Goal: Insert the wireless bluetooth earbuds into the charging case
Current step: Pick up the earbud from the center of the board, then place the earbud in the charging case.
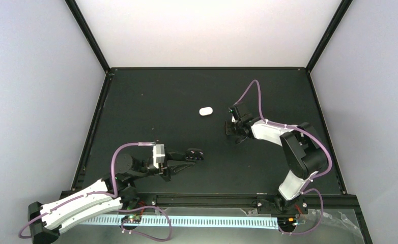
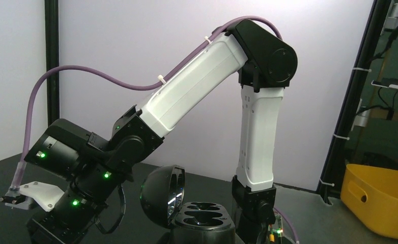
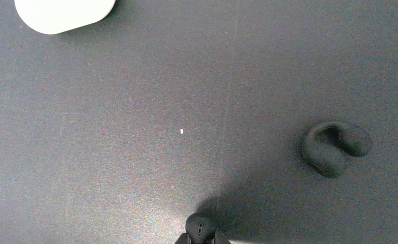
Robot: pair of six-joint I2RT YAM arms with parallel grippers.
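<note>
A black charging case (image 2: 203, 219) stands open, its lid (image 2: 161, 195) tipped up to the left and both wells empty. In the top view my left gripper (image 1: 188, 155) is closed around this case (image 1: 195, 153) at the table's near middle; its fingers do not show in the left wrist view. My right gripper (image 3: 201, 238) is shut on one black earbud (image 3: 200, 226), low over the table. It also shows in the top view (image 1: 234, 135). A second black earbud (image 3: 334, 147), C-shaped, lies on the table to its right. The white earbuds are out of view.
A closed white case (image 1: 205, 111) lies on the dark table left of the right gripper and shows in the right wrist view (image 3: 63, 11). The right arm (image 2: 212, 86) rises behind the black case. A yellow bin (image 2: 380, 201) stands off the table.
</note>
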